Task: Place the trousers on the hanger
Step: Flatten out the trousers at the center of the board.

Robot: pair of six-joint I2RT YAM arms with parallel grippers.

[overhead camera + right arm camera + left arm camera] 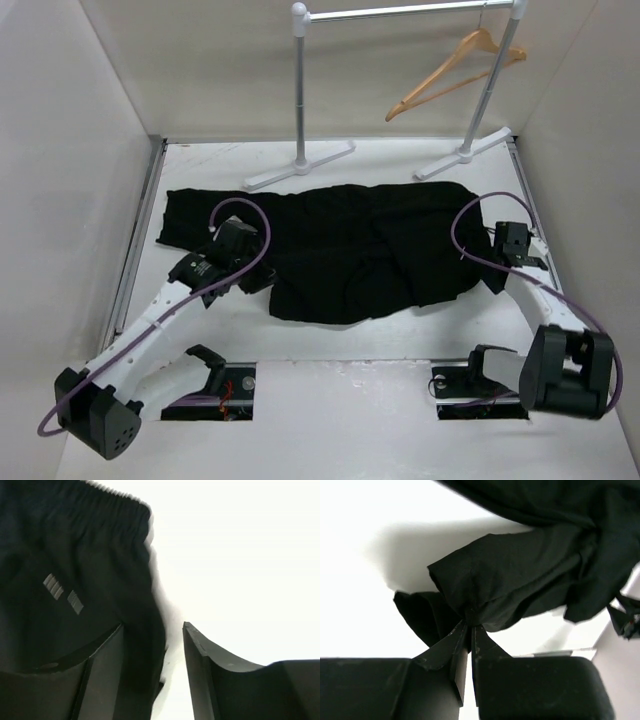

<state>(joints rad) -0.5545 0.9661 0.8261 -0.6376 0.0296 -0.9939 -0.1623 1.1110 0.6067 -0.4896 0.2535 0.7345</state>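
The left gripper (469, 625) has its jaws pressed together on a bunched fold of the trousers (520, 565). The black cloth puckers where the tips pinch it and lifts slightly off the white table (360, 580).

The right gripper (152, 625) has its jaws apart. The gathered waistband edge of the trousers runs down into the gap between them, with one finger over fabric and the other over bare table. Nothing is clamped there, and I cannot tell whether either finger touches the cloth.

Seen from above, the trousers lie spread and rumpled across the middle of the table. The left gripper is at their near left edge and the right gripper at their right end.

The wooden hanger (455, 70) hangs from the silver rail (400, 12) at the back right, well apart from the trousers, with its crossbar bare.

The task looks to be at an early stage: one grip is made and the second is not yet closed. What seems left is to lift the trousers, carry them to the back and drape them over the hanger's crossbar.
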